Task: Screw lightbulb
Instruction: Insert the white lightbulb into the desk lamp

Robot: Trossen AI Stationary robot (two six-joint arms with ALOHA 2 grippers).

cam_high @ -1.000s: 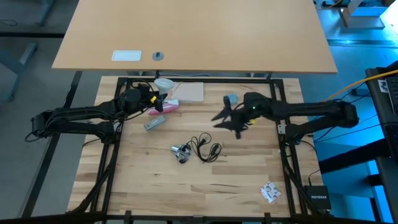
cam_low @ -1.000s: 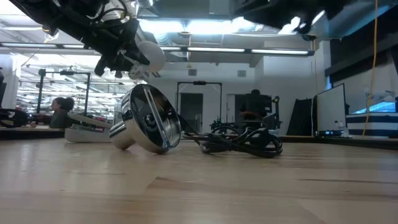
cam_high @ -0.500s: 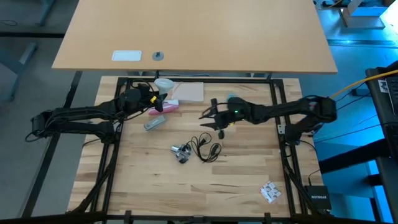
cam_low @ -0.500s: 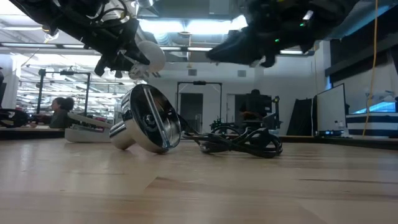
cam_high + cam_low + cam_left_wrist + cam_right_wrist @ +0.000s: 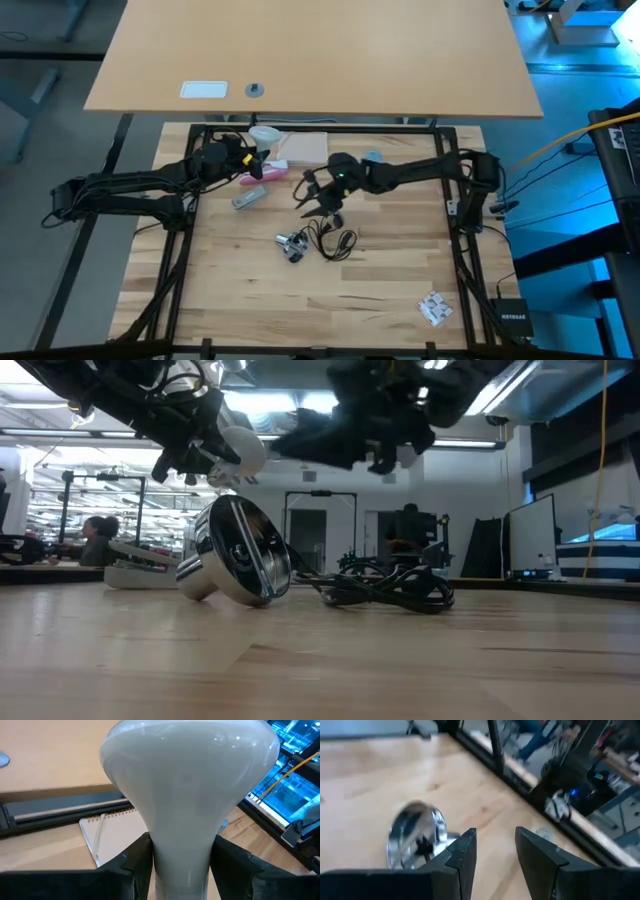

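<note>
Big open workshop behind the rig from where I'm watching: strip lights on the ceiling, dark doorways at the back, monitors off to one side, and a person (image 5: 97,536) sitting at a far bench. The table (image 5: 380,290) is pale wood planks inside a black frame, with a second tan tabletop (image 5: 320,50) past its far edge.

I'll use the silvery socket (image 5: 291,243) as my anchor. It's lying on its side around the middle of the table, its black cord (image 5: 332,238) coiled right beside it. The right tool (image 5: 318,195) hangs in the air just beyond the socket toward the far edge, fingers apart with nothing between them; its wrist view looks down on the socket (image 5: 414,840).

The left tool (image 5: 258,160) is up off the table, farther from the socket toward the far-left corner, clamped on the lightbulb (image 5: 187,795) at its narrow neck, round end pointing away from the wrist. A spiral notebook (image 5: 305,148) lies flat beyond it, and a pink thing (image 5: 262,174) and a small grey piece (image 5: 248,198) sit between that tool and the socket.

A small printed packet (image 5: 434,308) sits well away from the socket near the front-right corner.
</note>
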